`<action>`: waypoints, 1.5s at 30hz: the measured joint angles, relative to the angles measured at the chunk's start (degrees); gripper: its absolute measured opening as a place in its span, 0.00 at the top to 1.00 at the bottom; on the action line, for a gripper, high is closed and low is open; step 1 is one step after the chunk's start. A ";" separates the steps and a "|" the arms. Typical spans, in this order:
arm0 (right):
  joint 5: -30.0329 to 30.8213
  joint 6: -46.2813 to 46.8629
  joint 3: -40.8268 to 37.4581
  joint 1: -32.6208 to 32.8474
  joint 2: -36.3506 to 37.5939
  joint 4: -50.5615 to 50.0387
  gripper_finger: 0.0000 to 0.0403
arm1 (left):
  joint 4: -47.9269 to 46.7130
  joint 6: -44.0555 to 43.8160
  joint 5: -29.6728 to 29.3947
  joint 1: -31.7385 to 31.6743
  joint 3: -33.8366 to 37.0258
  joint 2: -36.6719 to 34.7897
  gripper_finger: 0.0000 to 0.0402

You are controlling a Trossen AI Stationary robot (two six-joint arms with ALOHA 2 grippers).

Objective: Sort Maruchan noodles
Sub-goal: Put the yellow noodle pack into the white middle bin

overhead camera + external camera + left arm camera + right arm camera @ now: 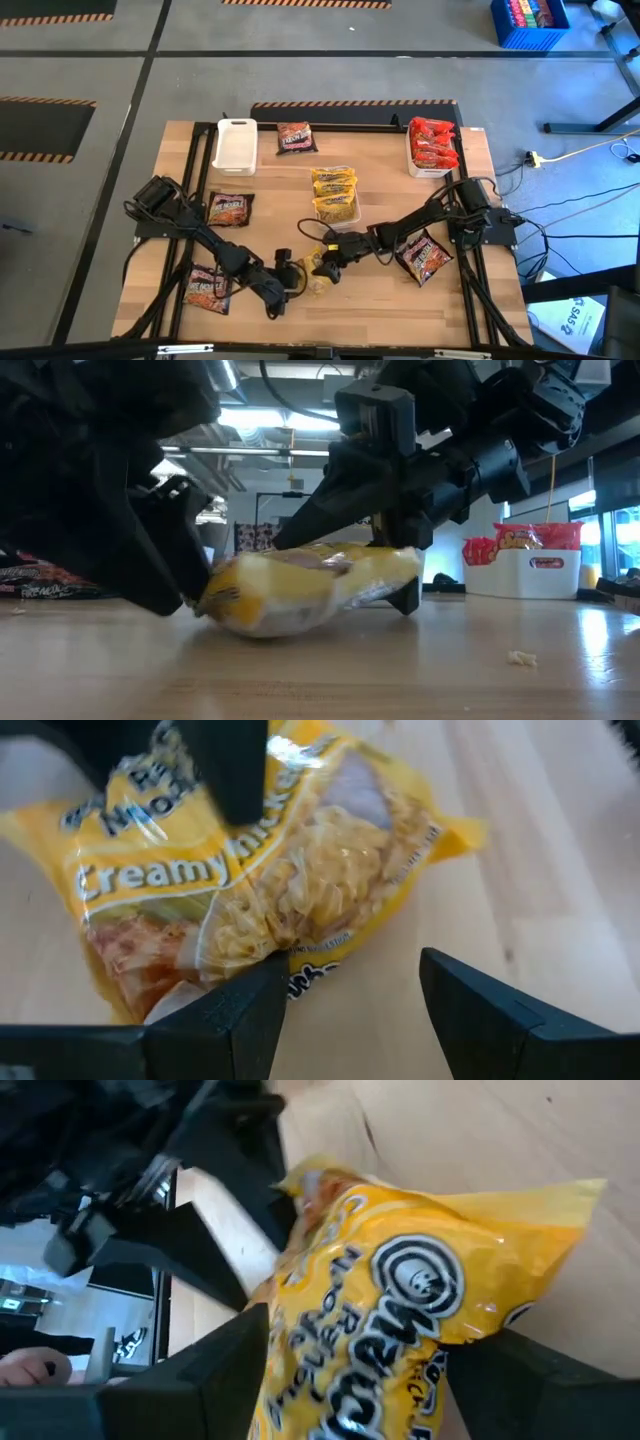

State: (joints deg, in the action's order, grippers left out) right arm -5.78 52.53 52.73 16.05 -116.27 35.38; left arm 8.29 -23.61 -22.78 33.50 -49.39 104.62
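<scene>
A crinkly yellow packet (400, 1310) printed "Creamy Chicken" is seen lying on the desk (400, 300) near its front edge, straddled by the right gripper (360, 1370) fingers, the left gripper (345, 1010) fingers parted beside it

Yellow noodle packet (250, 890) — "Creamy Chicken" legible in left wrist view, round Maruchan logo in right wrist view. Other labels too small to read.

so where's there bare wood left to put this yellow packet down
Free: the strip between the white rectangular tray and the stack of yellow crinkly noodle packets, below the dark packet; also the front right corner of the wooden table. Crowded: front centre, where left gripper and right gripper meet over the yellow packet.
</scene>
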 joint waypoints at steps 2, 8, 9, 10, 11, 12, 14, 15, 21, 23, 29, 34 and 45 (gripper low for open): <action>0.00 0.27 0.04 0.00 -0.07 0.11 0.38 | 1.05 1.12 -0.08 -0.01 0.00 0.00 0.45; 0.63 -1.59 0.04 0.00 -0.13 -0.07 0.41 | 1.10 1.68 -0.23 -0.63 0.00 0.00 0.45; 0.64 -1.72 0.04 0.00 -0.14 -0.07 0.42 | 1.10 1.69 -0.25 -0.63 0.00 0.00 0.45; 0.58 -1.78 0.04 0.00 -0.15 -0.07 0.44 | 1.10 1.70 -0.25 -0.63 0.00 0.00 0.45; 0.52 -1.80 0.04 0.00 -0.15 -0.07 0.46 | 1.01 1.70 -0.25 -0.63 0.00 0.00 0.45; 0.47 -2.03 0.04 0.00 -0.15 -0.04 0.48 | 0.79 1.70 -0.23 -0.54 0.00 0.00 0.45; 0.19 -3.59 0.13 0.00 -0.15 0.50 0.53 | -0.49 1.74 -0.24 -0.33 0.00 -0.55 0.45; -0.12 -4.20 0.22 0.00 -0.15 0.90 0.56 | -1.23 1.61 -0.24 -0.23 0.00 -1.09 0.45; -1.37 -6.02 0.44 0.07 -0.06 1.96 0.64 | -8.20 -1.43 -0.96 0.33 -0.08 -5.69 0.45; -2.05 -6.49 0.44 0.09 -0.04 2.10 0.64 | -11.39 -3.00 -1.71 0.77 -0.10 -7.63 0.45; -4.04 -10.67 0.35 0.31 0.97 1.18 0.64 | -20.72 -9.41 -1.91 2.95 -0.15 -11.44 0.45; -3.87 -13.66 0.22 0.26 4.11 -1.59 0.65 | -24.34 -13.24 -1.69 4.98 -0.15 -12.09 0.45; -0.29 -27.98 0.20 0.13 21.93 -20.90 0.65 | -24.17 -13.53 -3.92 5.69 -0.15 -12.09 0.45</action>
State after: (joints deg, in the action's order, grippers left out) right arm -6.07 24.56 52.93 16.19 -94.34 14.47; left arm -15.88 -37.15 -26.70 39.19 -49.54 92.53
